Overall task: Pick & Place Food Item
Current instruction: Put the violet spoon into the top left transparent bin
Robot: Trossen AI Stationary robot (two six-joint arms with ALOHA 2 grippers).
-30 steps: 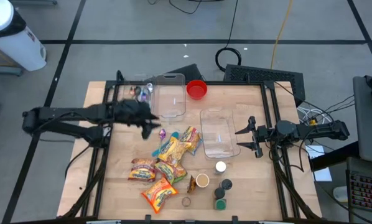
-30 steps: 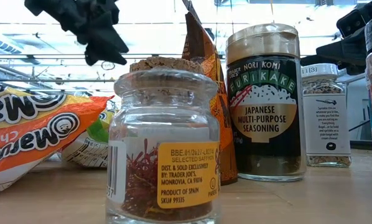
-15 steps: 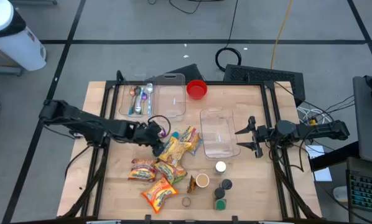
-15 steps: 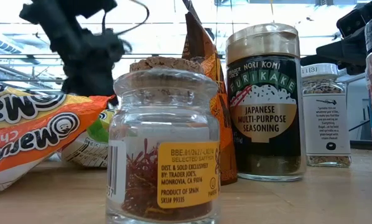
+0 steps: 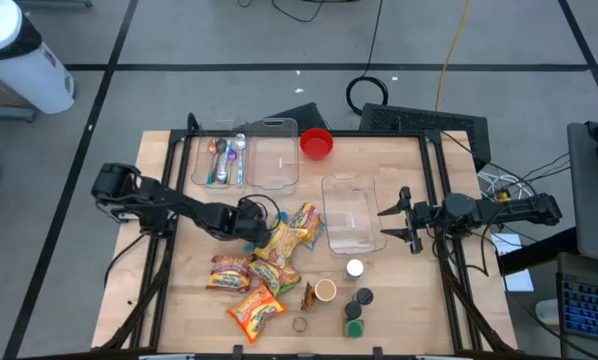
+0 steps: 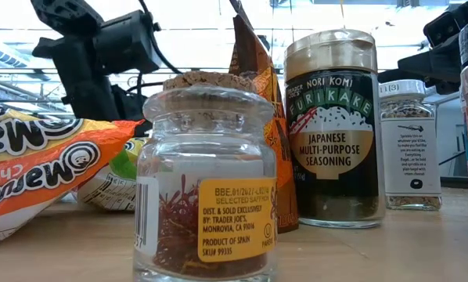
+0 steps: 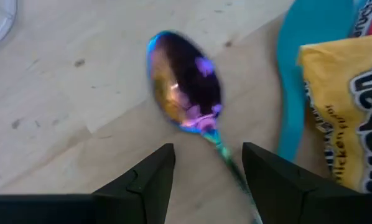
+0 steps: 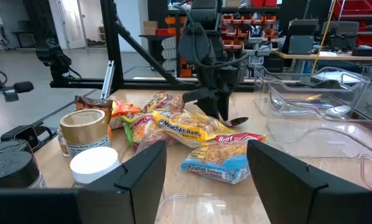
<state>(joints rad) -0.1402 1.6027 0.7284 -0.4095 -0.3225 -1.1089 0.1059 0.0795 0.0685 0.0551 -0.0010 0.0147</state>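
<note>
- Iridescent spoon (image 7: 185,87) lies flat on the wood table (image 5: 399,300), bowl up, just beside the blue-edged noodle packet (image 5: 262,240); handle runs between the left arm's jaws.
- Left gripper (image 5: 251,222) now low over that spoon, jaws open w/ one finger (image 7: 145,180) each side of the handle, nothing gripped yet. A sec ago it was higher and farther back, nearer the clear bin (image 5: 274,155); it has dropped and reached in toward the packet pile.
- Likely meaning: approach nearly done, next step prob a close on the handle. Spoon isn't food, so task item may differ from what's targeted.
- Spoon tray (image 5: 219,160) at the back left holds other utensils, well apart.
- Noodle packets (image 5: 254,290) are heaped mid-table; spice jars (image 5: 357,310) near the front edge.
- Second clear bin (image 5: 351,215) is right of the pile; red bowl (image 5: 316,144) at the back.
- Right gripper (image 5: 404,222) waits beside that bin, jaws open, holding nothing, unmoved.
</note>
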